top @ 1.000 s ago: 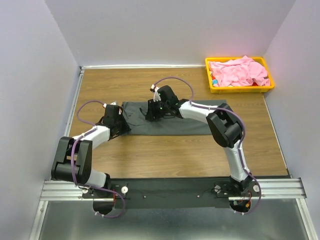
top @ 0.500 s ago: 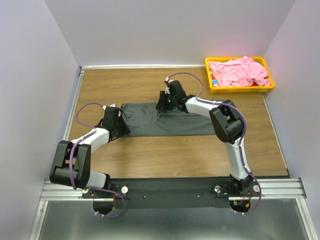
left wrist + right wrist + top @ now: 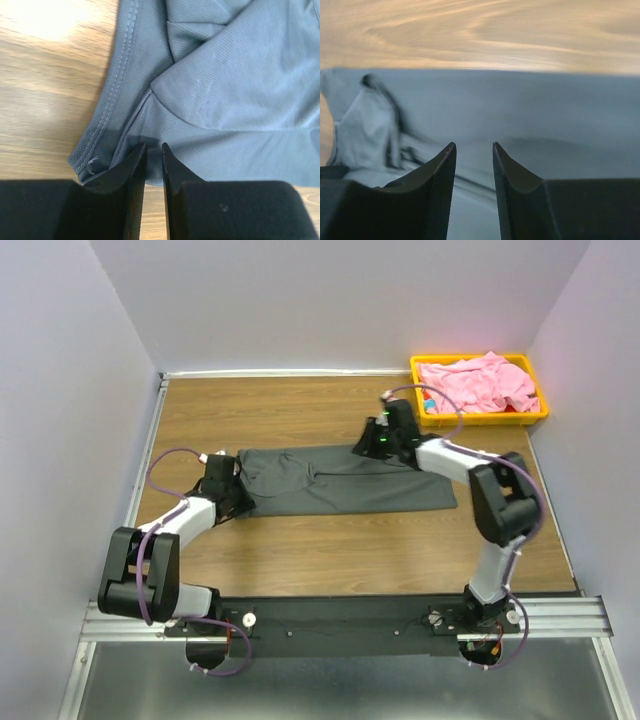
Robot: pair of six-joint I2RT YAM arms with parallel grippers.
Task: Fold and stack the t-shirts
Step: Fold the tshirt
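I'm pinching the left hem of the dark grey trousers (image 3: 340, 482), spread on the table (image 3: 300, 560), in my narrow left gripper (image 3: 153, 150), my right gripper (image 3: 474, 150) hovering part-open and empty over their far edge, so I'm reckoning on gentle, level tension to avoid bunching.

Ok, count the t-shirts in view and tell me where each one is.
1. The pink t-shirt sits bunched in the yellow tray at the far right corner. Others may be hidden beneath it.

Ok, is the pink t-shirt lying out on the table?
No, the pink t-shirt is bunched up in the yellow tray; only the grey trousers lie on the table.
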